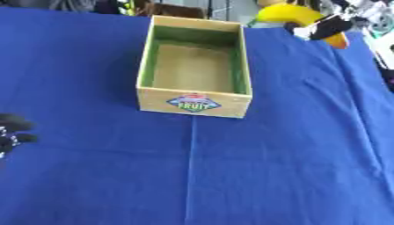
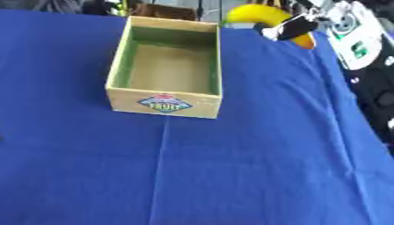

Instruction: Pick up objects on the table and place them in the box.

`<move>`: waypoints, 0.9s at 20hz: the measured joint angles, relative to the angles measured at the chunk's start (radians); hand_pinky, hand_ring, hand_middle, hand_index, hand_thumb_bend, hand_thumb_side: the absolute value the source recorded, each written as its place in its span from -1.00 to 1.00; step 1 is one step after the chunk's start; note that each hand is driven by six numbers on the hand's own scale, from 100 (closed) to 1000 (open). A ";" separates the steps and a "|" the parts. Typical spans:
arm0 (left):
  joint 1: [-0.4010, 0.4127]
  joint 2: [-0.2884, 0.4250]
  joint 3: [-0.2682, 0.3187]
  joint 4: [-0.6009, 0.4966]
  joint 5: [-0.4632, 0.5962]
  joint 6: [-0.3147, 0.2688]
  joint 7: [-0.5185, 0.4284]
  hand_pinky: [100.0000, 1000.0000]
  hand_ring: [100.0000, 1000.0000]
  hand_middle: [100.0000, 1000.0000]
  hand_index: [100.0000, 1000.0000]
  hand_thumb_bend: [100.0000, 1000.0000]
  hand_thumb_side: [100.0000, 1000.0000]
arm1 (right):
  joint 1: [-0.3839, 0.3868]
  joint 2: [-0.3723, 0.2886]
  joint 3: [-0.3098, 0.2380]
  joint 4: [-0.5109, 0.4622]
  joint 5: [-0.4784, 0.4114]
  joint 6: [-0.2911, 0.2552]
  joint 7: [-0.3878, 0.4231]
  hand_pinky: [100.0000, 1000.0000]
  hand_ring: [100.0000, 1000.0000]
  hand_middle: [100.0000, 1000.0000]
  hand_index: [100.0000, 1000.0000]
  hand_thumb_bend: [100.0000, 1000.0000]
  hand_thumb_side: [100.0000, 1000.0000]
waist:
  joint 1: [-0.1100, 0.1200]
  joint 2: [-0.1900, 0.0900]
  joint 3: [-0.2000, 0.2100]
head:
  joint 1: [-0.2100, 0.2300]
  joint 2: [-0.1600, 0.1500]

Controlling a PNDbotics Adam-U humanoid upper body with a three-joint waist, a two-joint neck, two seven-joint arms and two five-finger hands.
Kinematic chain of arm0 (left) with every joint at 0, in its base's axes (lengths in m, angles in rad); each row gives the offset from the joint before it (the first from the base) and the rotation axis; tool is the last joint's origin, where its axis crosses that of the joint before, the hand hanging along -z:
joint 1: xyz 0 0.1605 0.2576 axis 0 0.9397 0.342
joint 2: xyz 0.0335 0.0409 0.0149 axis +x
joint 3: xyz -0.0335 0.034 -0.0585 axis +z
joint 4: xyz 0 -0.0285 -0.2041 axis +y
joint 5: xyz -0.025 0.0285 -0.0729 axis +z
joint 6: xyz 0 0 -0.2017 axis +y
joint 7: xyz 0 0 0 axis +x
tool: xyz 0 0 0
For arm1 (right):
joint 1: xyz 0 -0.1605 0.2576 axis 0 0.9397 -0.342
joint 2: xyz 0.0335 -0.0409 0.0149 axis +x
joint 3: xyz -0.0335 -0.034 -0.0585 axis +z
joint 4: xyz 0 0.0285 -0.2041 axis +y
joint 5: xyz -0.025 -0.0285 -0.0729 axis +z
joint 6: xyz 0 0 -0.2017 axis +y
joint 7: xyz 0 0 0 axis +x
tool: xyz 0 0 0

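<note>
Black right hand (image 1: 327, 27) with silver-white parts; left hand (image 1: 12, 132) black.

blue tablecloth (image 1: 269, 176), cluttered dim backdrop

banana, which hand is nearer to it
Right. The right hand is curled round the banana beyond the box's far right corner; the left hand sits at the left edge.

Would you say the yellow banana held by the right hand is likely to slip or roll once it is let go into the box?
The banana looks smooth and glossy, so it may slip a little in the right hand. Its curved shape suggests it would rock rather than roll far. The box has upright walls and a flat floor, so it should probably stay put inside.
</note>
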 measured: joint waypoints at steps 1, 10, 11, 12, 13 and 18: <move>0.000 0.000 0.000 0.000 0.000 -0.001 -0.001 0.23 0.34 0.15 0.34 -0.66 1.00 | -0.014 0.017 0.008 0.010 0.004 -0.003 0.009 -0.54 -0.64 -0.53 -0.31 -0.88 -1.00 | 0.000 0.000 0.005 | -0.005 0.000; 0.000 -0.005 -0.008 0.000 0.002 0.001 -0.015 0.23 0.34 0.15 0.34 -0.67 1.00 | -0.082 0.157 0.062 0.104 0.079 -0.049 0.075 -0.50 -0.61 -0.51 -0.29 -0.89 -0.98 | 0.005 0.000 0.066 | -0.048 -0.002; 0.000 -0.005 -0.010 0.000 0.002 0.001 -0.016 0.24 0.34 0.15 0.34 -0.67 1.00 | -0.086 0.171 0.068 0.113 0.088 -0.053 0.080 -0.49 -0.60 -0.50 -0.28 -0.89 -0.96 | 0.006 0.000 0.070 | -0.053 -0.002; 0.000 -0.005 -0.012 0.000 0.002 0.001 -0.017 0.24 0.34 0.15 0.34 -0.67 1.00 | -0.089 0.185 0.072 0.121 0.097 -0.058 0.084 -0.49 -0.60 -0.50 -0.28 -0.89 -0.96 | 0.007 0.001 0.073 | -0.057 -0.003; 0.000 -0.008 -0.013 0.000 0.003 0.001 -0.018 0.24 0.34 0.15 0.34 -0.67 1.00 | -0.091 0.198 0.076 0.128 0.103 -0.063 0.089 -0.46 -0.58 -0.48 -0.26 -0.90 -0.95 | 0.007 0.001 0.075 | -0.060 -0.005; -0.001 -0.014 -0.014 0.000 0.006 0.002 -0.023 0.24 0.34 0.15 0.34 -0.66 1.00 | -0.091 0.256 0.098 0.158 0.122 -0.083 0.112 -0.37 -0.50 -0.43 -0.22 -0.89 -0.87 | 0.009 0.006 0.081 | -0.072 -0.009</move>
